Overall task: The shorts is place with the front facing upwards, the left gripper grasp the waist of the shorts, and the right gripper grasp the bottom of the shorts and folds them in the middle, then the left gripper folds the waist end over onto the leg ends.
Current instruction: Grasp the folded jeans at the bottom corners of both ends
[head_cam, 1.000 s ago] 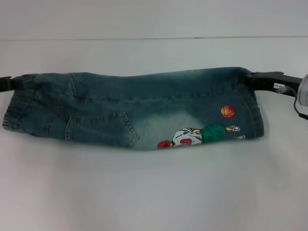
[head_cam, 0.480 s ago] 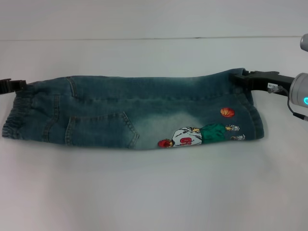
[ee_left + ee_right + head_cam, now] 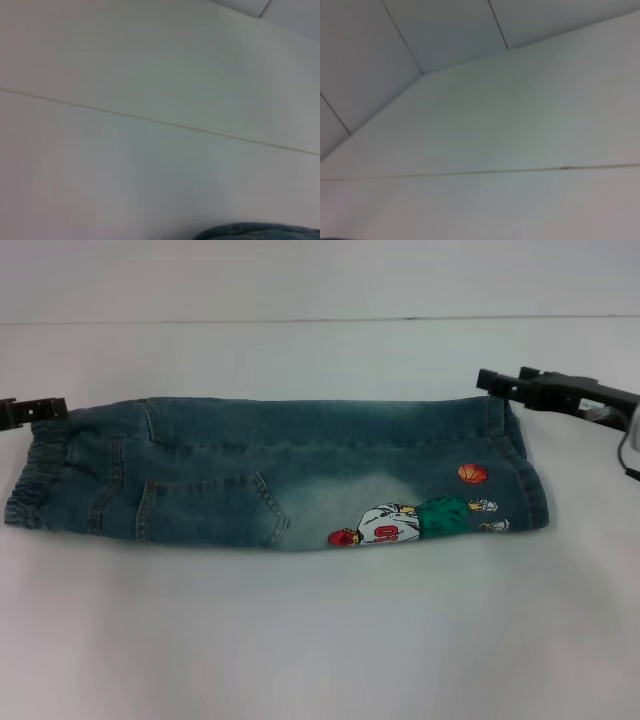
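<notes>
The white table (image 3: 320, 640) is filling most of the head view, with the shorts (image 3: 280, 470) lying flat across its middle, folded lengthwise into a long band running left to right. The gathered waistband (image 3: 30, 480) is sitting at the left end; the leg ends (image 3: 530, 480) are lying at the right end, stacked, so only the upper hem is showing. Denim is looking faded blue-green with a pale worn patch near the centre; a pocket (image 3: 210, 510) and a cartoon patch (image 3: 415, 520) with an orange basketball are facing up. The right gripper (image 3: 490, 380) is sitting just off the far right corner of the shorts, fingers parted, gripping nothing. The left gripper (image 3: 50, 410) is mostly cut off at the left edge, by the waistband; its fingers are parted. The left wrist view is showing only a sliver of denim; the right wrist view, only table and wall.
</notes>
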Robot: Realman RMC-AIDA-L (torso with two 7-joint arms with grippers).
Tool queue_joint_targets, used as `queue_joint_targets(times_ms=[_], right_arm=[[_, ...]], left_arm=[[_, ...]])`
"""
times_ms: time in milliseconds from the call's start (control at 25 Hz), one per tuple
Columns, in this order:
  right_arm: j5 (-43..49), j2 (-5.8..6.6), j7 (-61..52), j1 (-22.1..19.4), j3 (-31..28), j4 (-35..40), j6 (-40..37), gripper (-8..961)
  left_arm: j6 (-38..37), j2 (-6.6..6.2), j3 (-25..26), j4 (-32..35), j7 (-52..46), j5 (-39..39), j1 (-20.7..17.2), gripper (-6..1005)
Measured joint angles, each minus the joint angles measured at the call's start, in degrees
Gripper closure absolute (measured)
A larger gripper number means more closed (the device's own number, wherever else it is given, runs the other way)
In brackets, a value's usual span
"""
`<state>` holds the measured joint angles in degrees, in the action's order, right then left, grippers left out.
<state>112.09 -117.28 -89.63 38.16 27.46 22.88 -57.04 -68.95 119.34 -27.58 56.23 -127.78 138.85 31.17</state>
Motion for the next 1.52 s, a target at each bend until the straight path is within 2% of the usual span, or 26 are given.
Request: queue_joint_targets(times_ms=[200, 320, 400, 480, 640, 840, 1120, 1520], right_arm=[[-1.04, 2.51, -1.99, -1.52, 0.42, 0.72, -10.69, 178], [-0.61, 4.11, -1.83, -2.24, 1.65, 2.00, -23.06, 115], [-0.53, 4.74, -1.67, -2.71, 3.85, 3.61, -30.46, 95], [-0.52, 4.96, -1.63, -3.09, 6.57, 5.63, -37.59, 97], [-0.49, 4.99, -1.49, -3.42, 11.62, 7.84, -46.06, 100], [-0.47, 4.62, -1.28, -3.56, 14.75, 7.83, -46.95, 101], [-0.04, 4.24, -1.25, -3.10, 16.08, 7.55, -45.56, 104], [1.82, 3.37, -1.19, -2.63, 16.14, 7.50, -43.76, 114]], left_arm=[[-5.34, -0.65, -0.16, 2.36, 0.39, -3.64, -1.45, 245], [-6.88, -1.18, -0.12, 2.65, 1.01, -4.36, -2.20, 178], [-7.33, -1.53, -0.16, 2.52, 1.48, -4.26, -2.67, 131], [-7.58, -1.97, -0.12, 2.40, 1.71, -4.05, -3.22, 108], [-8.12, -3.09, 0.06, 2.40, 1.67, -2.87, -4.32, 109], [-9.48, -3.52, 0.22, 2.53, -0.92, 2.12, -4.03, 109], [-13.08, -5.01, 0.17, 0.15, -7.39, 11.47, -0.39, 110], [-12.46, -6.50, 0.07, -4.71, -11.61, 16.81, 3.37, 112]])
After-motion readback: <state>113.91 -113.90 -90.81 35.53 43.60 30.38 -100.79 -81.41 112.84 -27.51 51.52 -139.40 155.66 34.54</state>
